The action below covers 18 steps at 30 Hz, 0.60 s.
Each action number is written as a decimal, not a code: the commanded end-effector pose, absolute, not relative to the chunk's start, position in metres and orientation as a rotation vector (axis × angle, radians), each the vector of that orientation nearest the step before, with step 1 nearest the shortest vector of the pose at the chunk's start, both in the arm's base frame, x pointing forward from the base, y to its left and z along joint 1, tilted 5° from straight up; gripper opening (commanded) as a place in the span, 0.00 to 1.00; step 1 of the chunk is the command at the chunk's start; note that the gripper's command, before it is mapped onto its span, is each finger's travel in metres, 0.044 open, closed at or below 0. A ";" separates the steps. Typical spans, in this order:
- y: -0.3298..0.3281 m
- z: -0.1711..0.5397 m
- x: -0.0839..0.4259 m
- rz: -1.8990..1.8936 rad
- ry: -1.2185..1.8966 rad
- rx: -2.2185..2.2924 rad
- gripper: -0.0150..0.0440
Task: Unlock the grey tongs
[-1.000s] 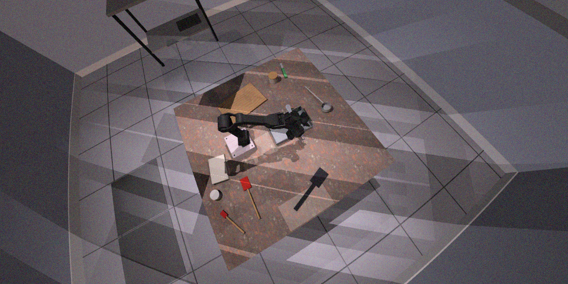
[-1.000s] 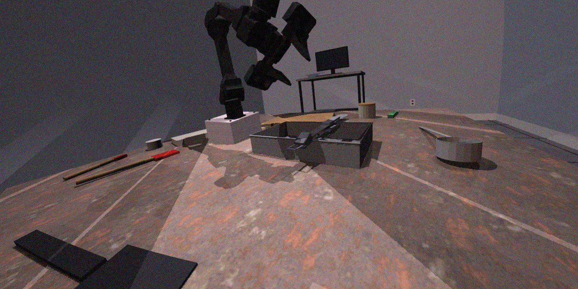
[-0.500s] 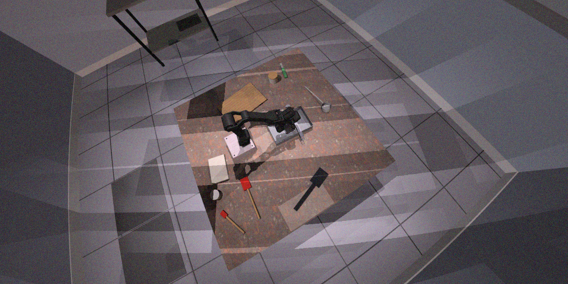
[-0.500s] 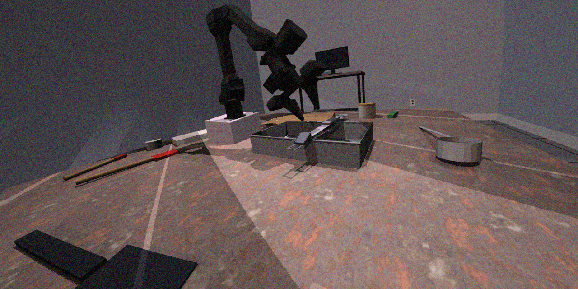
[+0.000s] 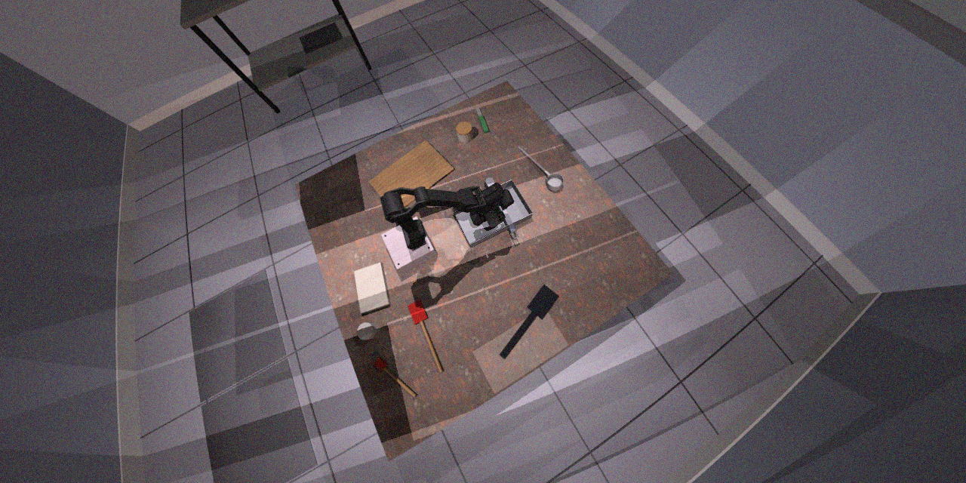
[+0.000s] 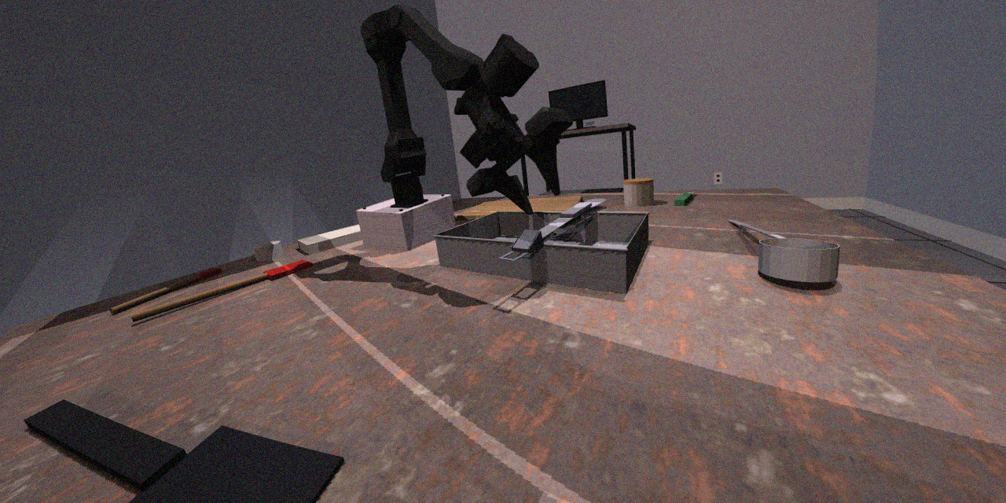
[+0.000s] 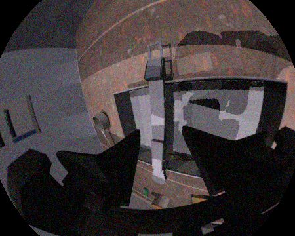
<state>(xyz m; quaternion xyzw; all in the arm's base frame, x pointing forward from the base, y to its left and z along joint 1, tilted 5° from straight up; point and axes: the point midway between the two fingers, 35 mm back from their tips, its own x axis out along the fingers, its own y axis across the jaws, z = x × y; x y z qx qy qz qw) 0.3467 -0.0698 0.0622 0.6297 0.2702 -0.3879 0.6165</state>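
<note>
The gripper (image 7: 160, 153) hangs partly open over the tin (image 6: 597, 267), holding nothing, its fingers either side of the tongs (image 6: 559, 224) but apart from them. The tongs lie shut across the tin's rims. The wooden board (image 5: 410, 169) lies on the bench (image 6: 633, 359) beyond the tin.

Tongs (image 6: 559, 224) across the roasting tin (image 6: 563, 266), wooden board (image 5: 411, 169) behind it, saucepan (image 6: 798, 260) to its right
</note>
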 end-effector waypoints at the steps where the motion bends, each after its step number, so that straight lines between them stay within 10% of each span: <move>1: -0.071 0.058 0.352 -0.888 0.627 1.448 0.69; 18: -0.074 0.037 0.369 -0.887 0.626 1.448 0.69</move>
